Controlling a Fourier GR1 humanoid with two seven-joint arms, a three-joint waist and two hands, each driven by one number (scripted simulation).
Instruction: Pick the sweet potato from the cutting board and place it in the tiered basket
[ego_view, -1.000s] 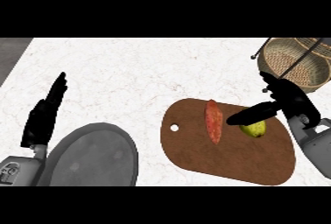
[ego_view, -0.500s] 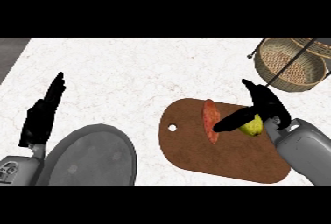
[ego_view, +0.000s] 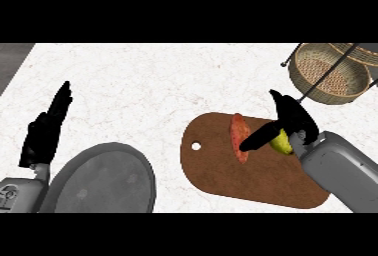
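Note:
The sweet potato (ego_view: 238, 134), a slim orange-red piece, lies along the left half of the brown cutting board (ego_view: 244, 185). My right hand (ego_view: 294, 119) hovers over the board just right of it, open. Its fingers point away from me and its thumb (ego_view: 258, 140) stretches left, the tip reaching the sweet potato's right edge. The hand is not closed round anything. The tiered basket (ego_view: 331, 75), woven with dark wire posts, stands at the far right corner. My left hand (ego_view: 46, 132) rests open at the left, fingers up.
A yellow-green fruit (ego_view: 281, 144) lies on the board under my right palm, partly hidden. A round grey plate (ego_view: 103, 180) sits at the near left, beside my left forearm. White marbled counter stretches between the board and the far edge.
My right hand has moved left and nearer over the board, with more forearm in view. Its thumb now reaches the sweet potato. The left hand stays still.

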